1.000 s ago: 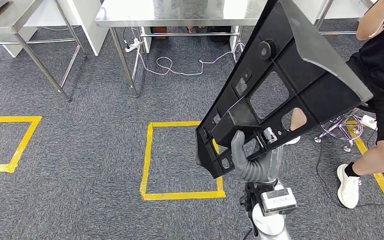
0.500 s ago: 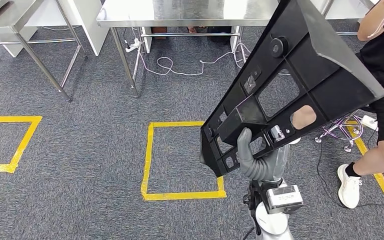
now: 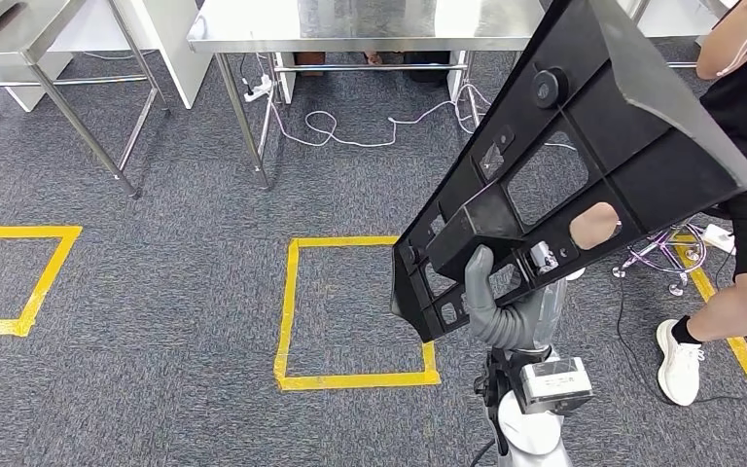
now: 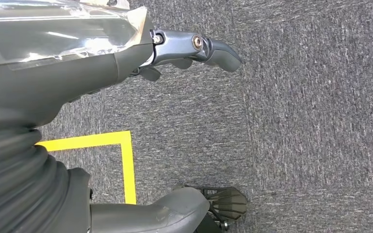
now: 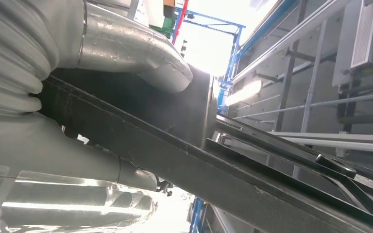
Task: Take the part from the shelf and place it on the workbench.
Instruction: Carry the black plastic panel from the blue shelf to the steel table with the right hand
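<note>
Right hand [image 3: 496, 311]: lower centre-right of the head view; grey thumb and fingers clamped on the lower end of the part, so that the long piece is carried from one end and rises clear of the floor.
Part: large flat black plastic panel with ribs and cut-out windows [image 3: 574, 156], slanting from the hand up to the upper right of the frame; held aloft, not yet on any surface. In the right wrist view its dark edge [image 5: 213, 179] runs between thumb and fingers.
Left hand [image 4: 194, 48]: hanging over grey carpet, nothing in it; fingers appear loosely curled, though the angle is poor.
Floor marking: yellow tape square [image 3: 292, 302], centre of the head view, probably a standing mark.
Person: black-clothed figure in a white shoe [image 3: 739, 282], right edge, just beside the panel.
Workbench: stainless steel table [image 3: 253, 24], top centre, the likely destination, well apart from the part.
</note>
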You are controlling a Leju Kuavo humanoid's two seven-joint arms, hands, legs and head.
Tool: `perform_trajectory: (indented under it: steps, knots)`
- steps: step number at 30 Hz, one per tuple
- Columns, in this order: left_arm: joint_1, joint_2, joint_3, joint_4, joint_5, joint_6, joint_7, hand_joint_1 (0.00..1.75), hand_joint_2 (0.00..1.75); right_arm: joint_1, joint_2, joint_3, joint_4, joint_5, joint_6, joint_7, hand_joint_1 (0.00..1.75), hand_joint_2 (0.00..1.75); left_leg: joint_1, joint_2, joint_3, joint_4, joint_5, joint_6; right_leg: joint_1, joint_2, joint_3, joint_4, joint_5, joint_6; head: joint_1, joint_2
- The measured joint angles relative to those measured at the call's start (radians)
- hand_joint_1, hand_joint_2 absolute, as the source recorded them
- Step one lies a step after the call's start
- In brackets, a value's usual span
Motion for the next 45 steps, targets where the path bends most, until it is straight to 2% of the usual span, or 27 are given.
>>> perform_trajectory:
  steps: [12,45]
  knots:
    - [-0.015,-0.008,-0.008,0.000,-0.024,0.008,0.007,0.00,1.75,-0.005,0.001,-0.048,0.014,-0.012,0.020,0.012,1.75,1.75,0.000,0.000,0.000,0.000,0.000,0.000,0.000,0.000,0.000,0.000,0.000,0.000,0.000,0.000]
    - [-0.005,-0.010,-0.003,0.000,-0.007,0.032,-0.025,0.00,1.75,-0.030,0.009,-0.046,0.059,-0.003,0.036,0.001,1.75,1.75,0.000,0.000,-0.001,0.000,0.000,0.000,-0.002,0.000,0.000,0.000,0.000,0.000,0.000,0.000]
